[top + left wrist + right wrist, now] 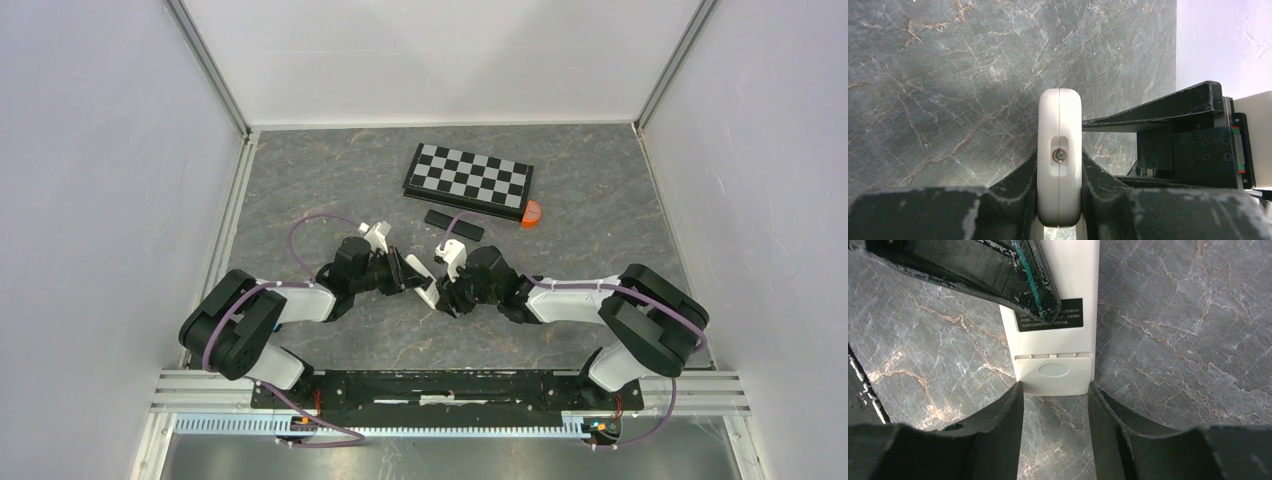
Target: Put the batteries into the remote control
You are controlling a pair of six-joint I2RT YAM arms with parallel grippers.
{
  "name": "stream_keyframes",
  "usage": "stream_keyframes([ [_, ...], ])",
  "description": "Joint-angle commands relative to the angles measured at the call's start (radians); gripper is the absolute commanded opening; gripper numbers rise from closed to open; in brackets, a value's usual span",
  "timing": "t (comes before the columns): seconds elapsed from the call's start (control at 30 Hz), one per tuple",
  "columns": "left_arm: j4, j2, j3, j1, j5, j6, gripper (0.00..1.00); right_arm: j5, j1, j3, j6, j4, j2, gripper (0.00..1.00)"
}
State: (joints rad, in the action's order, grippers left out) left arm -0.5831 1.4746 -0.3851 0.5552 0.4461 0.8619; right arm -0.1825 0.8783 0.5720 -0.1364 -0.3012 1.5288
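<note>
Surface of grey marbled stone, pale walls around it. Both arms reach in from the lower edge of the top view and meet just below centre.

Left of centre, the left gripper. Its wrist view shows its fingers clamped on the remote control, one on each flat face. The white body is seen end-on, standing on its narrow edge between them. A small recessed window with a metal stud sits in that end.

In the top view the remote control is a short white bar slanting between the two grippers. The right wrist view shows its back. A black label with white print lies partly under a dark left finger crossing from the upper left. Below the label is the battery cover, with a ribbed oval thumb patch, seated flush at the remote's end. Whether the remote touches the surface I cannot tell.

Just right of the remote, the right gripper faces the left one. Its fingers stand apart, one tip at each corner of the cover end. Whether they press on it I cannot tell.

Further up, right of centre in the top view: a slim black bar lying flat, just beyond it a black-and-grey chessboard, and an orange piece at the board's lower right corner.
</note>
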Motion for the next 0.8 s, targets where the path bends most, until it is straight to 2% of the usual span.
stream_keyframes([
  [0.0,-0.085,-0.013,-0.008,0.052,0.142,0.028,0.02,0.064,0.004,-0.001,-0.042,-0.166,0.049,0.52],
  [0.33,-0.007,-0.034,0.003,0.052,0.11,-0.033,0.02,0.081,0.004,-0.021,-0.073,-0.205,0.064,0.57],
  [0.5,0.01,-0.036,0.006,0.051,0.093,-0.044,0.02,0.078,0.004,-0.054,-0.079,-0.233,0.04,0.71],
  [0.77,0.083,-0.038,0.0,0.048,0.056,-0.103,0.02,0.084,0.002,-0.079,-0.114,-0.235,0.022,0.77],
])
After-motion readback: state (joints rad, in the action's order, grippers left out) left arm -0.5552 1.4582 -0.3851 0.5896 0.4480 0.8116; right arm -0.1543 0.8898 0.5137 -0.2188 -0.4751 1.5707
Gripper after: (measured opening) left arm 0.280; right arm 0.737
